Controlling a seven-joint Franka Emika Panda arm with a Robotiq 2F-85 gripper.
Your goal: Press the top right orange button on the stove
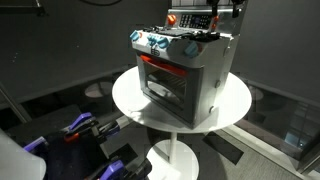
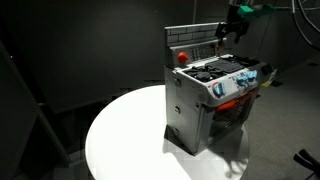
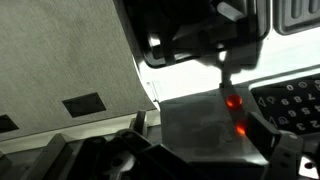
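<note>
The grey toy stove [image 1: 185, 75] [image 2: 200, 105] stands on a round white table, with a dark front window with a red handle, blue-and-white knobs [image 1: 158, 42] and a black cooktop [image 2: 220, 70]. A red button [image 2: 181, 57] shows at one end of the upright back panel. My gripper [image 2: 229, 30] [image 1: 236, 12] hovers above the panel's other end. In the wrist view two glowing orange buttons, one [image 3: 232, 102] above the other [image 3: 240, 127], sit on a grey surface. My dark fingers [image 3: 190, 165] are blurred at the bottom, so I cannot make out the jaws.
The round white table [image 1: 130, 95] [image 2: 120, 135] has bare room around the stove. Dark curtains hang behind it. Blue and red items [image 1: 80, 126] sit on a dark stand in the near left foreground. A teal object [image 2: 246, 10] shows by the arm.
</note>
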